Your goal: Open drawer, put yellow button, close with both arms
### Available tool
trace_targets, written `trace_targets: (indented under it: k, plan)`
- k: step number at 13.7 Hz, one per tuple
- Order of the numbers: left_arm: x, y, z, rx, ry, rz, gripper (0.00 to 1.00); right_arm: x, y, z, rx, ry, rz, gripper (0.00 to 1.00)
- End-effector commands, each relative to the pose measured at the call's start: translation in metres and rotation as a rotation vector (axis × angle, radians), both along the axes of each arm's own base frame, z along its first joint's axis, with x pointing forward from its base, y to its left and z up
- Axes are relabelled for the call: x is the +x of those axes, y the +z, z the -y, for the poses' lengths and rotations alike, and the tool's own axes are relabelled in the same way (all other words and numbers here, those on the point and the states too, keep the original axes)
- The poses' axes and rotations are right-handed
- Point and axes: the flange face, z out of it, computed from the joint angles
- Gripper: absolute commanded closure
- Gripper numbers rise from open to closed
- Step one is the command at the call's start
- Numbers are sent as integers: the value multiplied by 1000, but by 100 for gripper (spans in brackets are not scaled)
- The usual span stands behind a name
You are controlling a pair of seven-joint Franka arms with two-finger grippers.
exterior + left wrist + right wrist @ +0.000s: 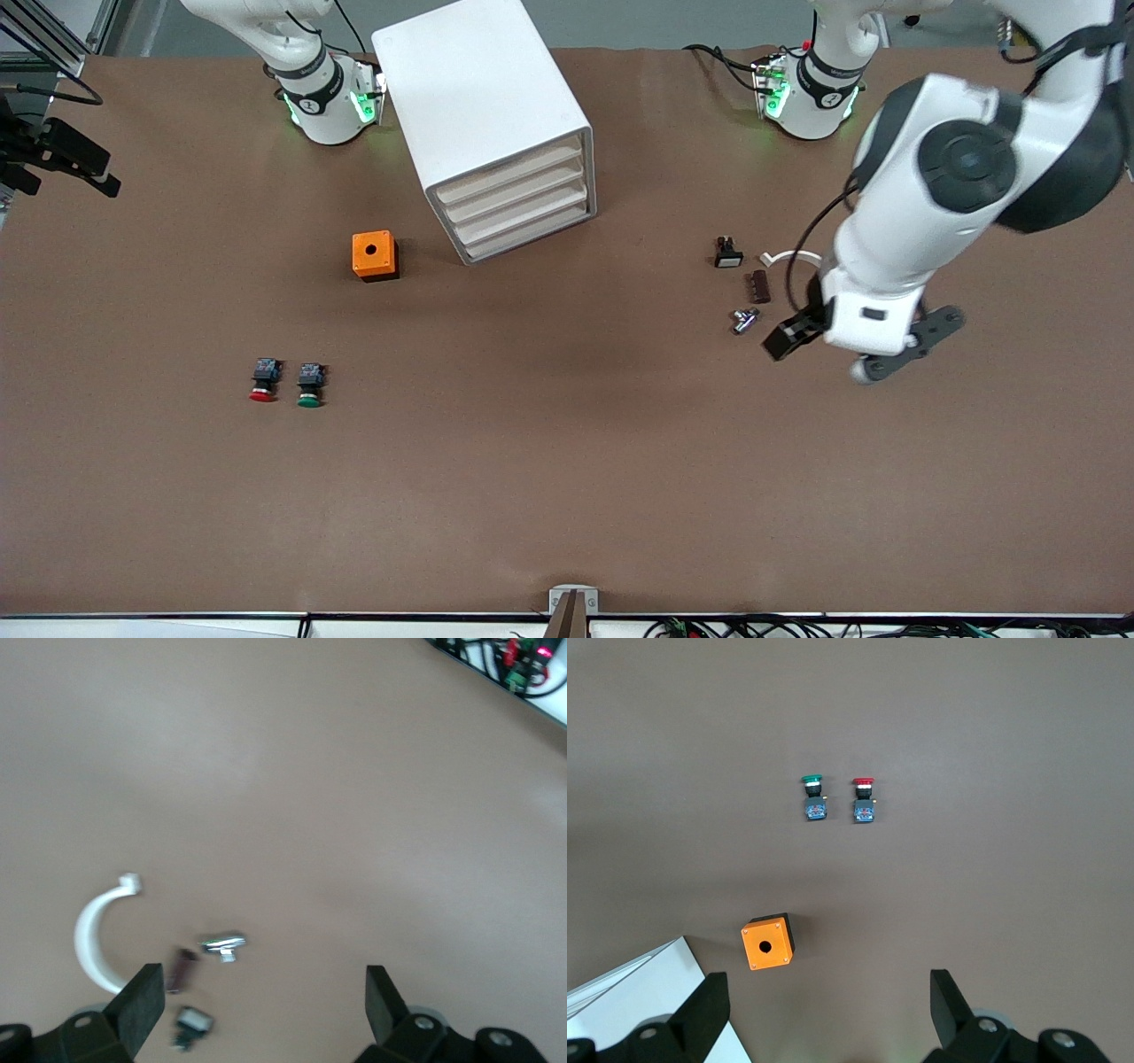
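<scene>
- Drawer, shallow white tray w/ pale beige front (518,208): one of four alike in the boxy white cabinet (483,97), all shut, fronts flush.
- Yellow button: no yellow cap in any view. Only the red-capped button (264,381) and green-capped button (310,385) show, nearer the front cam than the small orange box w/ round hole (375,255).
- Handling, my guess: the drawer is light, stiff plastic. No knob is visible, so hook a fingertip under the front's lip. The cabinet may skid, so brace it w/ my other arm.
- Left gripper (824,354): jaws spread, holding nothing, high over the table just beside a white curved clip (93,935), a brown block (759,286) and a silver metal bit (223,944).
- Right gripper (828,1014): jaws spread, empty, high over the orange box and the cabinet corner.
- The front view shows the drawer fronts. The right wrist view catches only the cabinet's edge, and the left wrist view only the small parts.
</scene>
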Motion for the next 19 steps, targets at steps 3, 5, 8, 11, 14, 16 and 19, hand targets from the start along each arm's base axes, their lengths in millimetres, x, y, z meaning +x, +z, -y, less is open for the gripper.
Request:
trace_targets:
  k: [3,5,8,11,14,16,19]
  plan:
    - [-23,53,-61,55,-95,-18,0,2,5,3,-18,7,7,0]
    - [-21,57,-91,51,-49,-41,0,2,5,3,-18,7,7,0]
    - [-20,75,-115,-26,-27,-49,0,3,4,2,-20,8,5,0]
    - [-27,73,-121,-32,-104,-102,0,2,5,2,-20,8,8,0]
    - [-39,91,-125,-29,-165,-95,0,3,4,2,-20,8,6,0]
    - [-44,91,-123,-18,-243,-123,0,2,5,2,-20,8,8,0]
    - [-56,107,-123,-14,-341,-103,0,2,5,2,-21,8,8,0]
